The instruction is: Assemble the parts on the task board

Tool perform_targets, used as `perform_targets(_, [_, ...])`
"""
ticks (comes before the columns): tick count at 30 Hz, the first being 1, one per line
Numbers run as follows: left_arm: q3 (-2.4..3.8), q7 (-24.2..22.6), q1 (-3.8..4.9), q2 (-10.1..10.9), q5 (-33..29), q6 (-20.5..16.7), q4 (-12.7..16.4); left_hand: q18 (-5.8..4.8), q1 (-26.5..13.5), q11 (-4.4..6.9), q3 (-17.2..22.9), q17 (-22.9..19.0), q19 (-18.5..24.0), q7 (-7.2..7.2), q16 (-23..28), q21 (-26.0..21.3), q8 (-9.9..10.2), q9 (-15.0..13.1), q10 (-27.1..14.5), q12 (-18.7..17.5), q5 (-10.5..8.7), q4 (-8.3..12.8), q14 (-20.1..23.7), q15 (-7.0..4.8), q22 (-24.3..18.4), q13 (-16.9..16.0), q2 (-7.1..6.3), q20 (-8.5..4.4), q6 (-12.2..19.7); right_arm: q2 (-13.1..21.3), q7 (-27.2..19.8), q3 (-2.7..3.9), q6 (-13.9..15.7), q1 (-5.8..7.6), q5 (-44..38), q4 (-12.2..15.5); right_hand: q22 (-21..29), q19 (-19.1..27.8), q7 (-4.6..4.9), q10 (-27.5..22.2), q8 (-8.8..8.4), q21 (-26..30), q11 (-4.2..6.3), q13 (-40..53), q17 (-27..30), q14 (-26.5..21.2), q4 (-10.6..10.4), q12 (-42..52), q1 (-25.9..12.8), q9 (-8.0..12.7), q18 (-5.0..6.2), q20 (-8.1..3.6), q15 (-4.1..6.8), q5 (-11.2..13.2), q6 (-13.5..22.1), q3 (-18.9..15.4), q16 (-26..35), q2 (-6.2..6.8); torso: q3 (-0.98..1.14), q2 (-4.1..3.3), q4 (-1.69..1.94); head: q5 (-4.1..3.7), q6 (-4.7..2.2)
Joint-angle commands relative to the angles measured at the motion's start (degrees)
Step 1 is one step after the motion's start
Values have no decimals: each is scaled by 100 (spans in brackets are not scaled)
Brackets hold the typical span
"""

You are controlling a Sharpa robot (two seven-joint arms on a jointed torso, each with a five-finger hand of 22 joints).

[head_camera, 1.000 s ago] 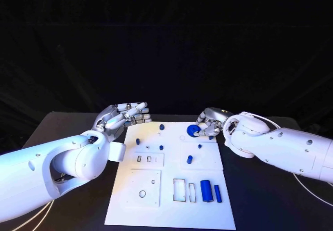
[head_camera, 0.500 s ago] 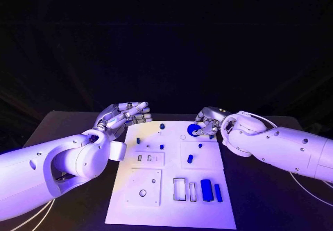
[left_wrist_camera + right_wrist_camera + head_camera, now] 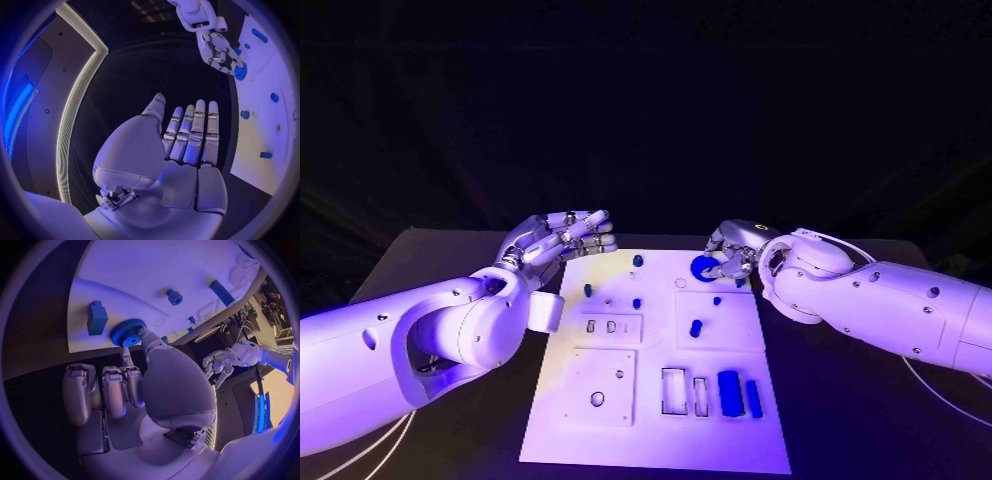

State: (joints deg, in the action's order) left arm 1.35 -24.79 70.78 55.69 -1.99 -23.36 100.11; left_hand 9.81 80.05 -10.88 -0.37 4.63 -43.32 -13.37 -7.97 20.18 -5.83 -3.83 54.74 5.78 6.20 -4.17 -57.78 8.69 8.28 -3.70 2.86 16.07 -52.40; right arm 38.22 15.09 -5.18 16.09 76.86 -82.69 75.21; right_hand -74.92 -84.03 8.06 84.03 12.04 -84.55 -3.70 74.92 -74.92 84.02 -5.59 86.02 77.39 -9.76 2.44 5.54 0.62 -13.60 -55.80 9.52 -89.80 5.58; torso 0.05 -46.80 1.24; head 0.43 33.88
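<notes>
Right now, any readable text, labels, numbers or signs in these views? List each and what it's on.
None readable.
Task board: plain white, with outlined slots but no lettering that I can make out.
Blue gear held by the right robot hand: no marking visible.
Left robot hand and both arms: no label or number visible.

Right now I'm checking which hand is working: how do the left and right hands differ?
The right hand pinches a blue gear over the white board; the left hand holds nothing. The left hand's fingers lie straight, at the board's far left corner; the right hand's curl by its far right edge. Both are silver.
</notes>
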Motion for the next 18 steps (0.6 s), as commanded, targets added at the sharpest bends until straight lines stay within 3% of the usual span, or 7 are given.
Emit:
perform_targets(1, [4,-9,7,-11,-7,128,3,59,-26,-36,-24,-7,22,-64,37,16,28,7,0,-28,3,3,5,20,-6,-1,23,19,10,1,85,-6,-111,-11,-228,2,-816,-195,-18,262,44,-42,49,1102,-1508,598,27,21,110,-31,-76,-14,21,-37,-49,62,-20,-35,2,0,1,-2,10])
perform_targets(8, [4,-1,7,-9,-7,127,2,59,-26,-36,-24,-7,22,-64,37,16,28,7,0,-28,3,3,5,20,-6,-1,23,19,10,11,44,-7,100,-19,-307,76,-850,-212,-33,276,69,-65,64,1121,-1508,598,57,37,125,-46,-84,-25,33,-85,-91,111,-20,-52,4,-3,0,4,10])
perform_targets(18, [3,2,6,-33,-17,138,-32,59,-19,-38,-14,-8,24,-66,48,17,35,7,-3,-37,6,6,5,21,-8,-1,41,19,11,6,-87,-4,972,-16,-612,467,-970,-276,-58,352,70,-145,95,1212,-1508,598,113,119,33,-68,-110,-57,60,-633,-110,316,-20,-23,0,3,21,36,-28])
